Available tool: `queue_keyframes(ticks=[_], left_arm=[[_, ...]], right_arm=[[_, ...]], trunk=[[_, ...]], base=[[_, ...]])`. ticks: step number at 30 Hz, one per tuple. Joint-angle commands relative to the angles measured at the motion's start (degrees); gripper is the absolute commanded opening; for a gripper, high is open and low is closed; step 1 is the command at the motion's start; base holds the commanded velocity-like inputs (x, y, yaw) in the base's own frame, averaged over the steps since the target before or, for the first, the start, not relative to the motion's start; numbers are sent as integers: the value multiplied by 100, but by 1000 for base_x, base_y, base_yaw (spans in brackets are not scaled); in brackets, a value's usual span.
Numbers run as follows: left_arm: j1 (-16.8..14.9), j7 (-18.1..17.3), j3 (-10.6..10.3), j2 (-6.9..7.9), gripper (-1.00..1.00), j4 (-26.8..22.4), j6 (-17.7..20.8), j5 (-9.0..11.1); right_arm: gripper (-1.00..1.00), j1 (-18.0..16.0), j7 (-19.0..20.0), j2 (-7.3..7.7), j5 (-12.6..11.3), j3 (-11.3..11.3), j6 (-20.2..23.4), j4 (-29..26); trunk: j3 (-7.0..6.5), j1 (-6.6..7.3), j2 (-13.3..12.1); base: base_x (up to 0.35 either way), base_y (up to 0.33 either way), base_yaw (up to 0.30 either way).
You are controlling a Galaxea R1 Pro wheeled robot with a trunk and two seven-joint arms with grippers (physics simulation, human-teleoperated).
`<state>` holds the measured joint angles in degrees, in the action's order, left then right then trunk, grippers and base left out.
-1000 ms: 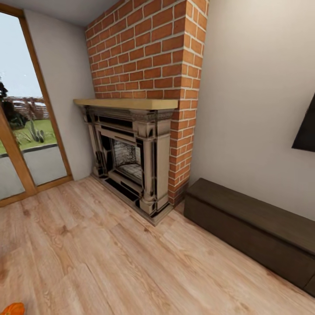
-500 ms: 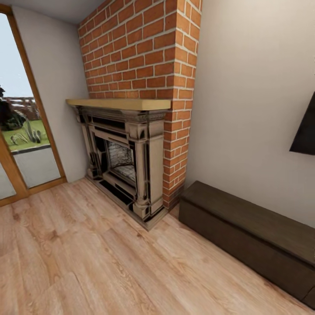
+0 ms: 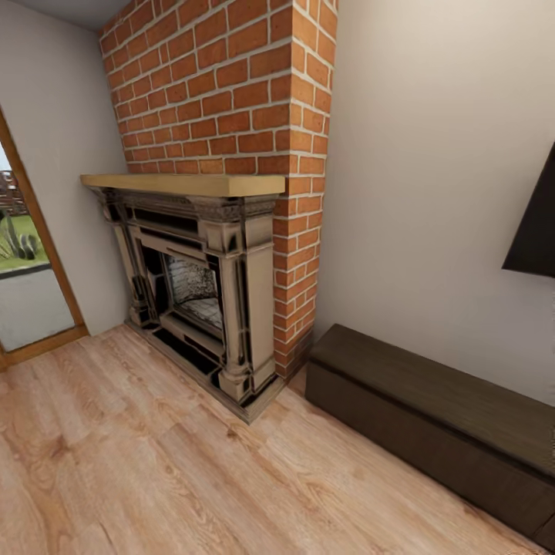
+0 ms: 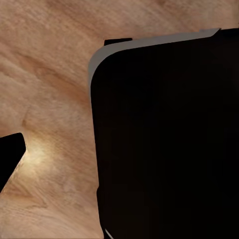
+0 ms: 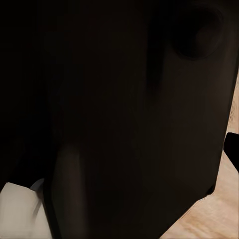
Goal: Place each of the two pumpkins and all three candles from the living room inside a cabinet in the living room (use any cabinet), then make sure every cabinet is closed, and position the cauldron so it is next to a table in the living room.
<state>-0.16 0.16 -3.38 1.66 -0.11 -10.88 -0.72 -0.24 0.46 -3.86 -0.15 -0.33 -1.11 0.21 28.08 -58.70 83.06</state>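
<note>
The cabinet (image 3: 432, 416), a long low dark-brown unit, stands against the white wall at the right of the head view, and its flat fronts look shut. The pumpkins, candles, cauldron and table are out of view. In the left wrist view a large black rounded robot part (image 4: 164, 139) hangs over the wood floor, with a small black wedge (image 4: 10, 159) at the picture's edge. The right wrist view holds a dark robot part (image 5: 124, 109) close up, with a strip of wood floor (image 5: 219, 214) in one corner. Neither wrist view lets me read the fingers' spacing.
A brick fireplace (image 3: 200, 285) with a pale wood mantel stands just left of the cabinet, jutting out onto the wood floor (image 3: 154, 462). A dark flat panel (image 3: 536, 223) hangs on the wall above the cabinet. A glass door (image 3: 23, 293) is at the far left.
The head camera has swung to the right, so fireplace and door slid left in the picture. The orange pumpkin at the bottom left corner one second ago has left the view.
</note>
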Motion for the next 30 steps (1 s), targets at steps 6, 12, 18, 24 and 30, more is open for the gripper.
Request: queue_keyframes(ticks=[6,12,18,24,30], left_arm=[[6,2,-32,6,100,2,-21,-7],[12,2,-31,10,100,2,-27,-7],[21,2,-31,10,100,2,-28,-7],[19,2,-32,10,100,2,-28,-7],[23,2,-32,10,100,2,-28,-7]], right_arm=[[100,-4,6,6,-2,-10,-12,19],[100,-3,9,8,-2,-11,-12,30],[100,-4,13,8,-2,-11,-13,31],[100,-3,15,7,-2,-10,-12,31],[100,-3,15,5,-2,-11,-15,31]], trunk=[[5,-3,2],[5,-3,2],[5,-3,2],[5,-3,2],[5,-3,2]], base=[[176,66,-294],[23,8,-297],[3,1,-297],[0,1,-298],[68,85,-297]])
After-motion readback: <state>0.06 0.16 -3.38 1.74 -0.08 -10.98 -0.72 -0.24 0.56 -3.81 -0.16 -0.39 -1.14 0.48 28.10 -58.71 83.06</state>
